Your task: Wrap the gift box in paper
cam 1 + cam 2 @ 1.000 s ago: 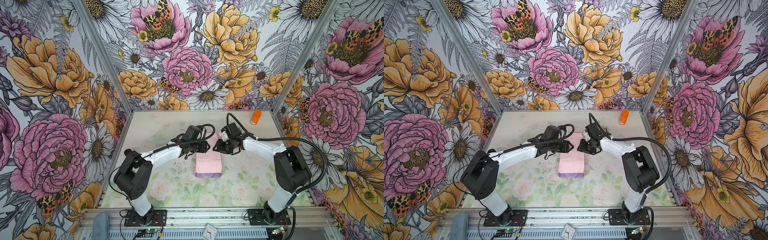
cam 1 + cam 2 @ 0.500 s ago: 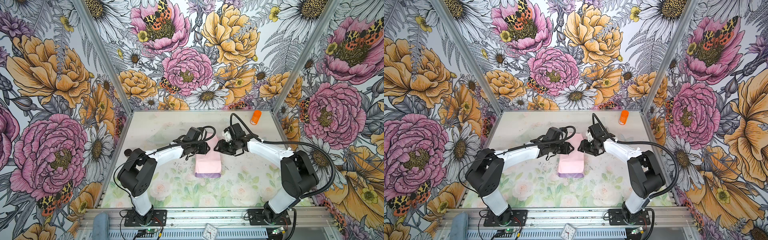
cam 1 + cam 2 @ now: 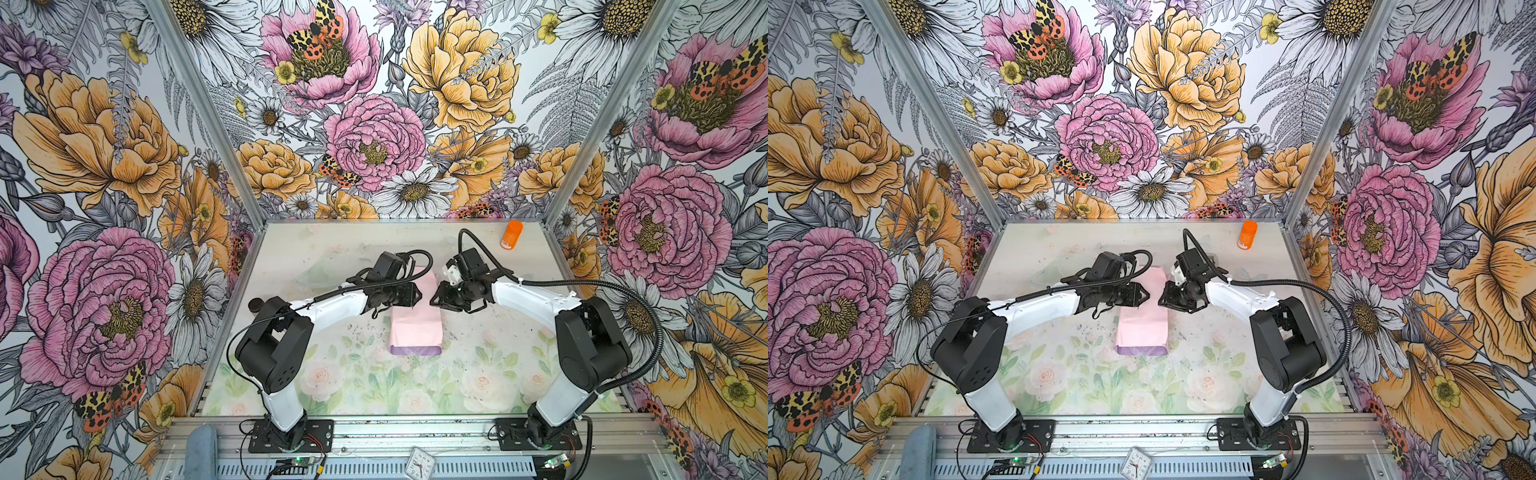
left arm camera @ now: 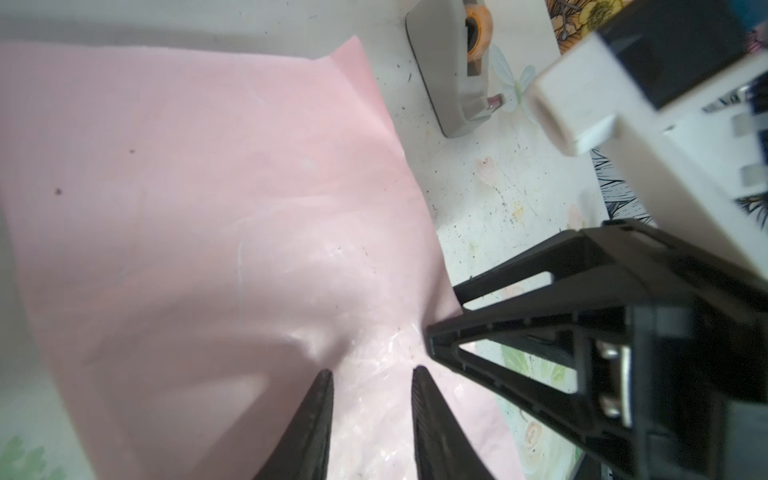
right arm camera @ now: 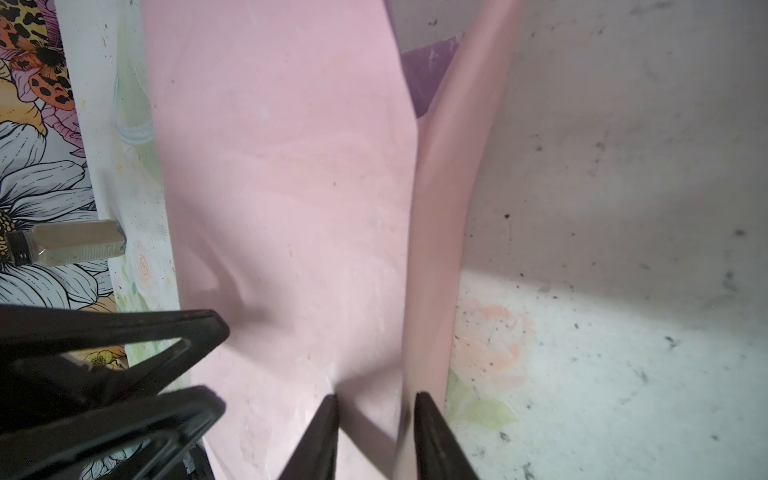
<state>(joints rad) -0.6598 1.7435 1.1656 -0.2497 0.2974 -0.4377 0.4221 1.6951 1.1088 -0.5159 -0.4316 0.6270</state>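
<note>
Our right fingers (image 5: 322, 428) have edged in toward the paper (image 3: 415, 328) and stand narrowly parted astride its upright flap, though we cannot tell if they pinch it. Our left fingers (image 4: 318, 415), also narrowly parted and empty, are still moving and closing just above the paper's far half. We judge that the gift box sits hidden beneath the paper.

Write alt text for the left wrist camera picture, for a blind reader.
Pale pink paper fills most of the frame, the left hand's black fingertips apart over a crinkled patch. The right hand is at the paper's edge; a grey tape dispenser sits on the table.
</note>
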